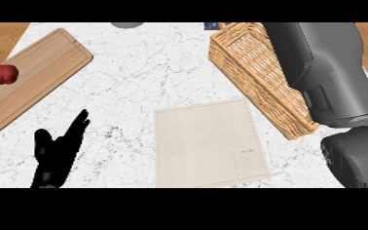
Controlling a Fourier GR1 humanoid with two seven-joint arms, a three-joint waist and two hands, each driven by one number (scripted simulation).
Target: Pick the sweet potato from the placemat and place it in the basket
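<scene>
A beige placemat point(208, 143) lies flat on the white marble counter at centre bottom, with nothing on it. A woven wicker basket point(248, 70) stands at the upper right, tilted diagonally. My right forearm point(323, 73) reaches up across the basket and covers much of its inside; the right hand itself is out of view beyond the top. No sweet potato shows anywhere. My left hand point(57, 151) rests open at the lower left, fingers pointing up.
A wooden cutting board point(43, 70) lies diagonally at the upper left with a red item point(7, 74) at its left edge. A grey object point(127, 25) peeks in at the top edge. Wooden surface shows at both upper corners.
</scene>
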